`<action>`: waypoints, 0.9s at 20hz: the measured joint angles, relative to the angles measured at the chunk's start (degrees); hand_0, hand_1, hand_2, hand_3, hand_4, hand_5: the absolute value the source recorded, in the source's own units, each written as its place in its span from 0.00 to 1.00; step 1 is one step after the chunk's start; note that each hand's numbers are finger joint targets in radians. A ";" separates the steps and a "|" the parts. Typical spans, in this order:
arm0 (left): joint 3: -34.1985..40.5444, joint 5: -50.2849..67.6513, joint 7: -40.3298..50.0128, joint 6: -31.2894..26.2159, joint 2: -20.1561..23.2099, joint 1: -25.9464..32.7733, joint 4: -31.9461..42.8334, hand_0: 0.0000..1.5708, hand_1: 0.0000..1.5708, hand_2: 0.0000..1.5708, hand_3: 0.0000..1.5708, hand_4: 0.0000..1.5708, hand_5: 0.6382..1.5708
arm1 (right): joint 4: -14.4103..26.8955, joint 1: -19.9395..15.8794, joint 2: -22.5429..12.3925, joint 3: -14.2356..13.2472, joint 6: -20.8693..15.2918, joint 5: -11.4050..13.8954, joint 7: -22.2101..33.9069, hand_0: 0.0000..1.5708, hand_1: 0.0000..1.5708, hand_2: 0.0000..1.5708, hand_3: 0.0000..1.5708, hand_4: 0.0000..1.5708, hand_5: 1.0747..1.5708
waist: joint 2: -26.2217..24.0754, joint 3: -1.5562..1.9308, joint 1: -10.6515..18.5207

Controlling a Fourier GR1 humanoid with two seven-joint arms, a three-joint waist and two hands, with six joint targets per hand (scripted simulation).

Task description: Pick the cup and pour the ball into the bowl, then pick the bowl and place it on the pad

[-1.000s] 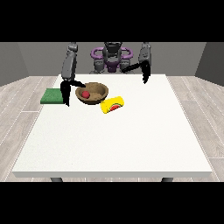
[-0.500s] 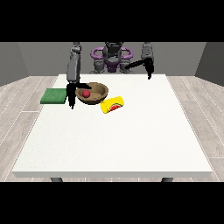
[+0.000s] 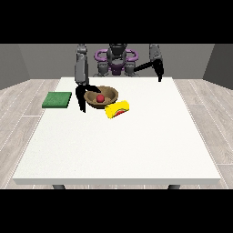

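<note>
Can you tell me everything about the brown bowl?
The brown bowl is round and shallow, looks wooden, and stands upright on the white table near the robot's side. A red ball lies inside it. A yellow cup lies on its side right by the rim toward the camera. The black hand at the view's left is at its left edge, one finger reaching over the rim. The green pad lies apart, further left.

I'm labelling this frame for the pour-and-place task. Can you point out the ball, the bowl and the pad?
ball [image 3: 100, 98], front view, on its red top.
bowl [image 3: 112, 93], front view, on its brown rim at the right.
pad [image 3: 57, 99], front view, on the middle of its green top.
</note>
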 measured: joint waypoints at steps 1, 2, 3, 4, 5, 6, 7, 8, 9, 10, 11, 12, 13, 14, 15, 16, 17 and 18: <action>0.12 0.26 -0.34 -0.45 0.33 0.30 -0.18 0.00 0.00 0.00 0.00 0.00 1.00 | 0.18 0.33 -0.10 -0.11 -0.89 0.13 -0.22 1.00 1.00 1.00 0.52 0.42 1.00 | -0.05 -0.25 0.23; -0.16 0.25 -0.54 -0.68 0.28 0.44 -0.49 0.00 0.00 0.00 0.00 0.00 1.00 | 0.31 0.85 -0.60 0.22 -2.48 1.02 -0.58 1.00 1.00 1.00 1.00 0.61 0.97 | 0.00 -0.55 0.69; -0.41 0.36 -0.32 -1.15 0.30 0.29 -0.91 0.00 0.00 0.00 0.00 0.00 1.00 | 0.45 1.37 -0.91 0.70 -4.08 2.05 -1.12 1.00 1.00 1.00 1.00 0.67 0.96 | -0.15 -0.82 1.28; -0.24 0.59 -0.11 -1.43 0.50 0.08 -1.12 0.00 0.00 0.00 0.00 0.00 1.00 | 0.66 1.59 -1.53 1.12 -5.25 2.85 -0.66 1.00 1.00 1.00 1.00 0.67 0.96 | -0.32 -1.00 1.64; -0.60 0.41 0.28 -1.31 0.18 -0.09 -1.68 0.00 0.00 0.00 0.00 0.00 1.00 | 0.92 1.78 -2.34 1.30 -5.86 3.40 -0.53 1.00 1.00 1.00 1.00 0.67 0.96 | -0.25 -1.12 2.01; -0.11 0.67 0.20 -1.53 0.63 -0.11 -1.39 0.00 0.00 0.00 0.00 0.00 1.00 | 0.97 1.70 -2.77 1.78 -6.14 3.94 0.18 1.00 1.00 1.00 1.00 0.66 0.96 | -0.40 -1.15 1.80; -0.01 0.68 0.39 -1.73 0.92 -0.28 -1.38 0.00 0.00 0.00 0.00 0.00 1.00 | 1.30 1.47 -3.15 1.96 -7.23 4.33 1.31 1.00 1.00 1.00 1.00 0.66 0.96 | -0.65 -1.11 1.97; 0.31 0.82 0.70 -1.73 1.03 -0.23 -1.04 0.00 0.00 0.00 0.00 0.00 1.00 | 1.58 1.20 -3.16 2.43 -8.23 4.86 2.69 1.00 1.00 1.00 1.00 0.65 0.96 | -1.23 -1.02 1.84; 0.92 1.45 0.91 -2.17 1.32 -0.47 -0.78 0.00 0.00 0.00 0.00 0.00 1.00 | 1.79 0.92 -3.06 2.94 -9.39 5.45 3.85 1.00 1.00 1.00 1.00 0.65 0.97 | -1.70 -0.91 1.73; 1.69 1.88 0.59 -2.39 1.83 -0.53 0.03 0.00 0.00 0.00 0.00 0.00 1.00 | 1.81 0.32 -2.65 3.48 -10.79 5.97 5.41 1.00 1.00 1.00 1.00 0.65 0.97 | -2.05 -0.80 1.21; 2.08 2.32 0.57 -2.78 2.09 -0.29 0.31 0.00 0.00 0.00 0.00 0.00 1.00 | 2.21 -0.05 -3.12 3.67 -11.51 6.26 7.30 1.00 1.00 1.00 1.00 0.65 0.97 | -2.42 -0.63 1.09; 2.81 2.67 -0.19 -2.92 2.61 0.16 1.14 0.00 0.00 0.00 0.00 0.00 1.00 | 2.23 -0.59 -3.40 4.06 -11.73 6.50 9.25 1.00 1.00 1.00 1.00 0.65 0.97 | -2.66 -0.44 0.38; 3.73 3.17 -0.45 -3.00 3.10 0.26 2.03 0.00 0.00 0.00 0.00 0.00 1.00 | 2.09 -1.02 -2.92 4.66 -12.50 6.90 10.91 1.00 1.00 1.00 1.00 0.65 0.96 | -3.25 -0.31 -0.37; 4.43 3.57 -1.27 -3.25 3.68 0.90 2.63 0.00 0.00 0.00 0.00 0.00 1.00 | 1.96 -0.81 -2.66 5.11 -12.87 7.22 11.68 1.00 1.00 1.00 1.00 0.65 0.97 | -3.56 -0.20 -0.94; 4.68 3.61 -1.89 -3.26 3.91 1.34 3.03 0.00 0.00 0.00 0.00 0.00 1.00 | 1.86 -1.58 -3.05 5.38 -13.31 7.50 13.27 1.00 1.00 1.00 1.00 0.66 0.97 | -3.72 -0.09 -1.10; 5.24 3.87 -1.95 -3.26 4.24 1.29 3.70 0.00 0.00 0.00 0.00 0.00 1.00 | 1.62 -2.09 -3.32 5.75 -13.01 7.63 14.90 1.00 1.00 1.00 1.00 0.66 0.98 | -4.12 -0.04 -1.86; 5.72 3.94 -3.01 -3.12 4.45 2.34 4.94 0.00 0.00 0.00 0.00 0.00 1.00 | 1.15 -2.81 -3.25 6.12 -13.09 7.66 17.24 1.00 1.00 1.00 1.00 0.67 0.96 | -5.14 0.02 -2.72; 6.31 4.30 -2.48 -3.40 4.97 2.16 5.50 0.00 0.00 0.00 0.00 0.00 1.00 | 0.78 -2.92 -3.12 6.41 -12.89 7.66 18.55 1.00 1.00 1.00 1.00 0.67 0.96 | -5.83 0.04 -3.35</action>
